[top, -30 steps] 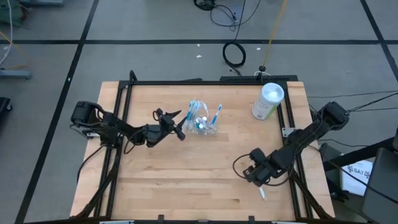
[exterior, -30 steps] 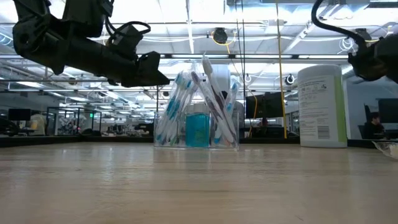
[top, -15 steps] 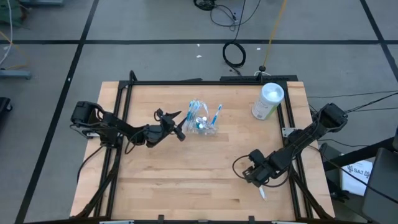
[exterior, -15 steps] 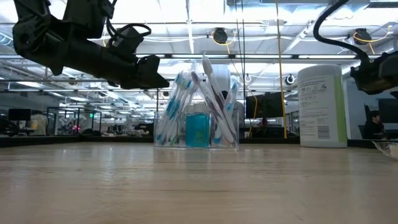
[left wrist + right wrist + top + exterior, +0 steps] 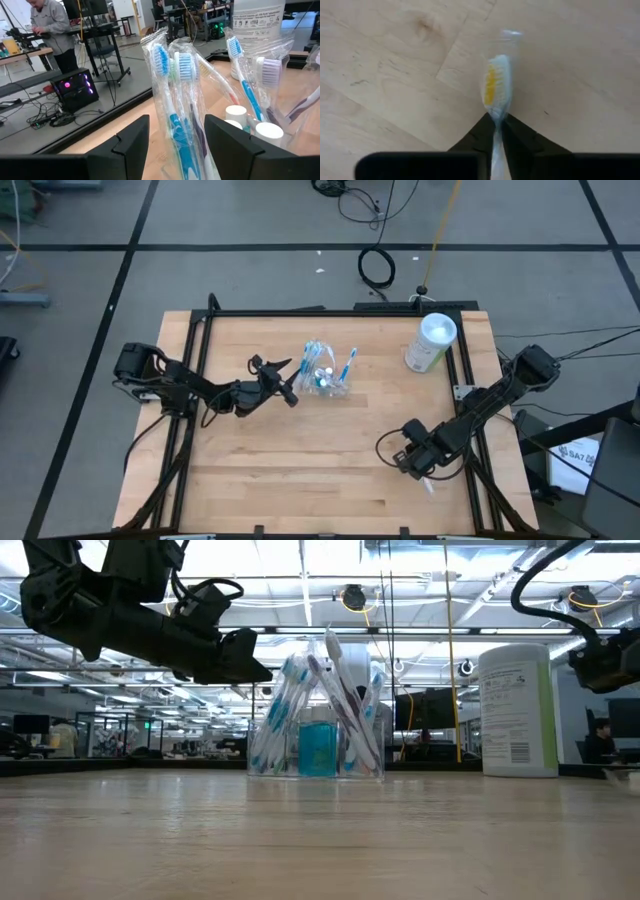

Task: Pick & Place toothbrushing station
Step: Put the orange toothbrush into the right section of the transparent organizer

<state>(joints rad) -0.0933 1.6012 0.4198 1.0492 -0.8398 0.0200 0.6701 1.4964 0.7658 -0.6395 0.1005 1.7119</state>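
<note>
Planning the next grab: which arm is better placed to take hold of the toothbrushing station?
Left. The left gripper hovers open right beside the toothbrushing station, fingers aimed at its wrapped brushes. The right gripper is far off at the table's near right, shut on a wrapped toothbrush.

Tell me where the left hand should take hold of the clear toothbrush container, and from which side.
Probably from its left side, where the left hand already hovers open, level with the wrapped toothbrushes. The clear container stands upright on the table, so a level approach with the fingers closing across the container's walls seems safer than pinching the loose wrappers. The right hand is shut on a wrapped toothbrush.
</note>
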